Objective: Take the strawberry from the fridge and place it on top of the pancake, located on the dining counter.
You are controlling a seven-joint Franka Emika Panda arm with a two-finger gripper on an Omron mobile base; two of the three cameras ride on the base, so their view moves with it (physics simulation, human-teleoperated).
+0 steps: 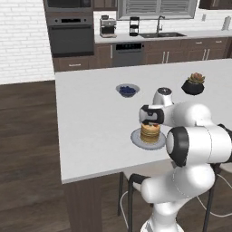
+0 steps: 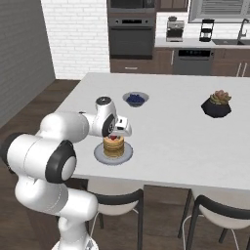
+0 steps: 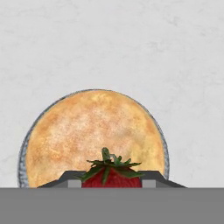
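A stack of golden pancakes (image 1: 150, 132) (image 2: 114, 147) (image 3: 87, 131) sits on a pale grey plate (image 1: 136, 138) (image 3: 21, 153) near the front edge of the white dining counter (image 1: 90, 118) (image 2: 171, 132). My gripper (image 1: 152, 123) (image 2: 114, 135) (image 3: 111, 183) hangs right over the stack, pointing down. It is shut on a red strawberry (image 2: 113, 138) (image 3: 111, 176) with green leaves, held between the fingertips just above the top pancake. Whether the berry touches the pancake I cannot tell. The fridge is out of view.
A small bowl of blue berries (image 1: 127, 90) (image 2: 135, 99) stands farther back on the counter. A succulent in a black pot (image 1: 193, 84) (image 2: 217, 104) is at the right. Stools (image 2: 117, 197) are tucked under the counter's near edge beside my base.
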